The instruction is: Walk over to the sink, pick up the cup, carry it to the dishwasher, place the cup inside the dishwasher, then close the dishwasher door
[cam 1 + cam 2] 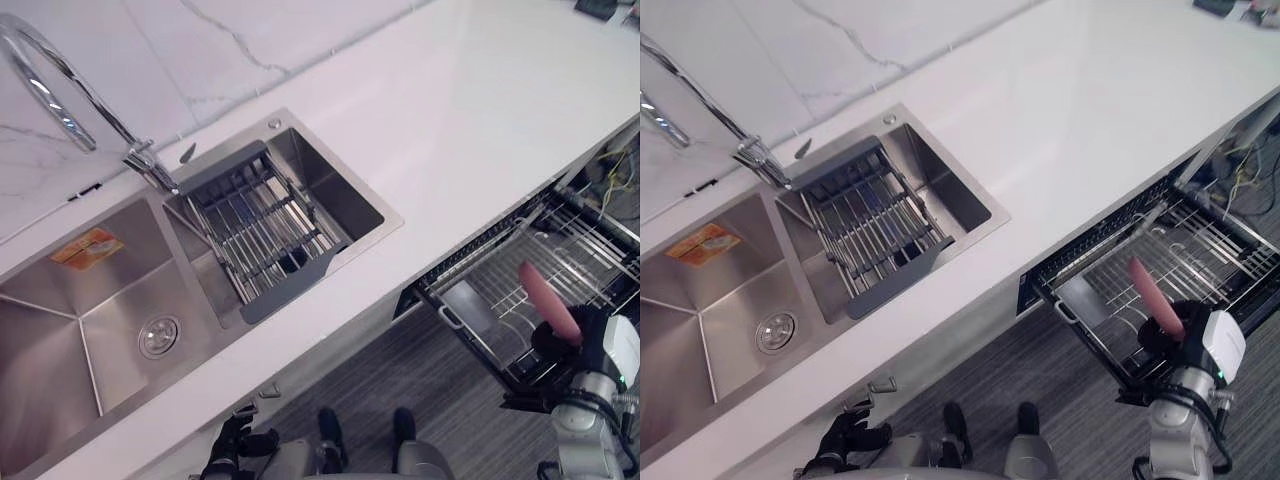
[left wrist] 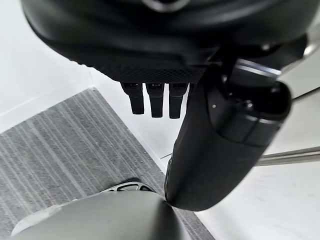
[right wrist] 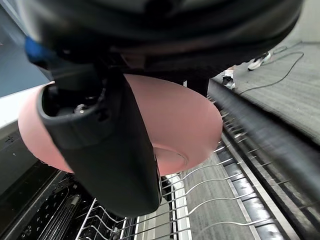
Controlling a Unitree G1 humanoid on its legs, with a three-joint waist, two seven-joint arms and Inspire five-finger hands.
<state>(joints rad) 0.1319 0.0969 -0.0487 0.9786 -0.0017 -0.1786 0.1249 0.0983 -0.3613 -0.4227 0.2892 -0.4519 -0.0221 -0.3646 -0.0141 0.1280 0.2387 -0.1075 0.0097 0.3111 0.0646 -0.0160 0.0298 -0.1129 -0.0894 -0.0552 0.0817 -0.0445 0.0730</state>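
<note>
The sink (image 1: 60,330) at the left has a wire drying rack (image 1: 265,225) in its right bowl. At the lower left, the left hand (image 1: 232,440) hangs loose and empty. At the lower right, the right hand (image 1: 562,340) is curled round the pink plate (image 1: 548,300), above the pulled-out dishwasher rack (image 1: 590,245). The surface (image 1: 450,110) is white and the floor (image 1: 430,390) is grey.

The right robot hand (image 1: 565,342) sits at four o'clock, forearm upright, fingers and thumb curled round a pink plate (image 1: 545,298). The left robot hand (image 1: 232,447) hangs at seven o'clock, fingers relaxed.
</note>
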